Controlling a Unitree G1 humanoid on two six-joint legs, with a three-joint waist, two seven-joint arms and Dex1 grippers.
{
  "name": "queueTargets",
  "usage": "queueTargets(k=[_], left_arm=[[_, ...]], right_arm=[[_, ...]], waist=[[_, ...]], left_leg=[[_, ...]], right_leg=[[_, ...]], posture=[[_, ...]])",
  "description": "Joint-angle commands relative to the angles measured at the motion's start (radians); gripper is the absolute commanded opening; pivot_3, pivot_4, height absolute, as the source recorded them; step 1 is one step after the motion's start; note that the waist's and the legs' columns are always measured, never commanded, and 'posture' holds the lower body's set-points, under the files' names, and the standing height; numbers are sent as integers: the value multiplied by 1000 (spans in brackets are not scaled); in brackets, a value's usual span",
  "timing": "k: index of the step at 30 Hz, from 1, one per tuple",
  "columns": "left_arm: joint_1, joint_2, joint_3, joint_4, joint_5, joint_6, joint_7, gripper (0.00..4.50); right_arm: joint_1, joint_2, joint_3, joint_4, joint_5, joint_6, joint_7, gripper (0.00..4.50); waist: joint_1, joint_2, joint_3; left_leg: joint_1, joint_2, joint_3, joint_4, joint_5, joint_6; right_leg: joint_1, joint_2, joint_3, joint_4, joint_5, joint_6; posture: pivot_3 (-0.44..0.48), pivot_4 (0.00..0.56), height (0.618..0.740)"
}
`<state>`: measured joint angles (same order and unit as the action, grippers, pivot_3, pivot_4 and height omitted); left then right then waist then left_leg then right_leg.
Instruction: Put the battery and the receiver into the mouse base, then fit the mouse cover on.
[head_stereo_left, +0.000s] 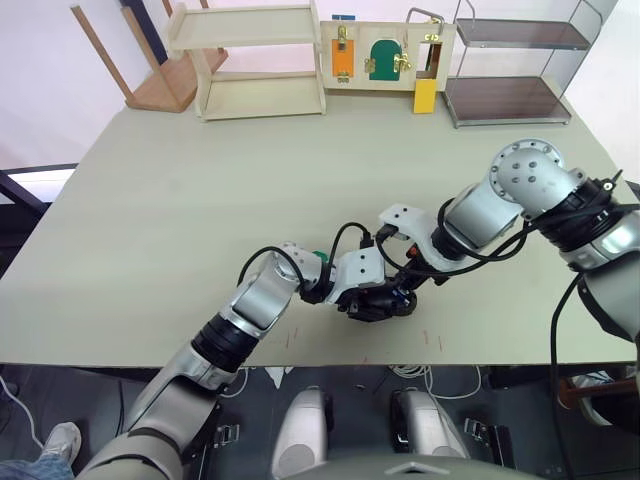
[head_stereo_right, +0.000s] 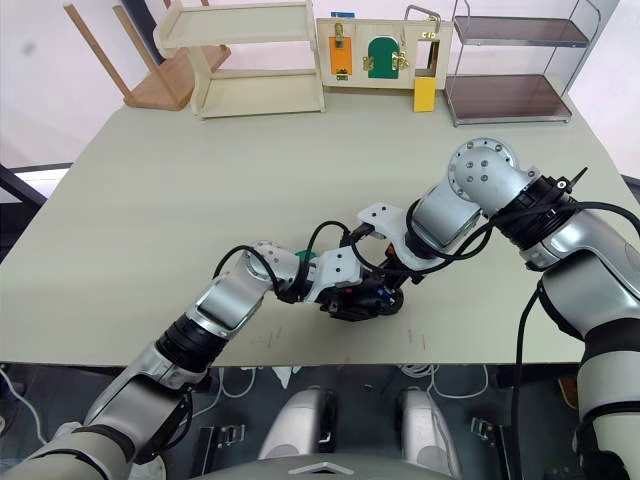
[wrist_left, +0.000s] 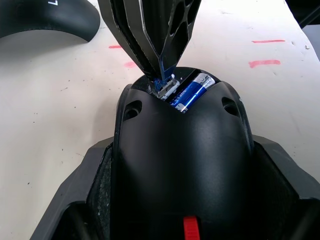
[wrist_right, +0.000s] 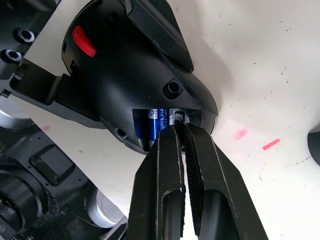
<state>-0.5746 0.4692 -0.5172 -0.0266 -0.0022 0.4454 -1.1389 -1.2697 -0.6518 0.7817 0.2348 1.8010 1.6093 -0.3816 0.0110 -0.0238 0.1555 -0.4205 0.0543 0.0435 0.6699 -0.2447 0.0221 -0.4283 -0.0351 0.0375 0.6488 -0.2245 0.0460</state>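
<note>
Black mouse base (wrist_left: 180, 165) with red scroll wheel, cover off, blue battery (wrist_left: 192, 92) lying in its rear bay, small silvery receiver (wrist_left: 166, 86) standing at the slot just beside it; glossy black mouse cover (wrist_left: 47, 20) lies apart on the table.

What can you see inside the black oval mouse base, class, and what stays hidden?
Inside the black oval mouse base lies the blue cylindrical battery. Beside it, the right gripper pinches the small silvery receiver at its slot. The slot's depth is hidden by the fingers.
</note>
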Motion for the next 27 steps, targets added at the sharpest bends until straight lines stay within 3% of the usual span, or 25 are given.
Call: queueTargets(k=[1, 15, 16, 21, 27], left_arm=[[24, -1, -40, 32, 25, 21, 4, 2986], [26, -2, -39, 34, 25, 22, 6, 2986], [26, -3, -39, 34, 25, 22, 6, 2986], [29, -1, -39, 30, 25, 23, 6, 2986], [32, 0, -39, 28, 24, 23, 4, 2986]], right_arm=[[7, -7, -9, -26, -4, 5, -1, 0], [18, 3, -24, -32, -10, 5, 3, 0], [18, 3, -25, -32, -10, 5, 3, 724], [14, 7, -40, -31, -11, 5, 3, 2587], [5, -1, -49, -31, -5, 5, 8, 2587]], waist=[[0, 0, 0], [0, 0, 0], [1, 0, 0], [1, 0, 0], [1, 0, 0]], left_leg=[[0, 0, 0, 0, 0, 0], [-8, 0, -8, 1, 0, 1], [-8, 0, -8, 1, 0, 1], [-9, 0, -9, 1, 0, 1], [-10, 0, -11, 1, 0, 1]], right_leg=[[0, 0, 0, 0, 0, 0], [-2, 0, -8, -3, 0, 0], [-2, 0, -8, -4, 0, 0], [-2, 0, -10, -4, 0, 0], [-2, 0, -11, -5, 0, 0]], posture=[[0, 150, 740], [0, 150, 740], [0, 150, 740], [0, 150, 740], [0, 150, 740]])
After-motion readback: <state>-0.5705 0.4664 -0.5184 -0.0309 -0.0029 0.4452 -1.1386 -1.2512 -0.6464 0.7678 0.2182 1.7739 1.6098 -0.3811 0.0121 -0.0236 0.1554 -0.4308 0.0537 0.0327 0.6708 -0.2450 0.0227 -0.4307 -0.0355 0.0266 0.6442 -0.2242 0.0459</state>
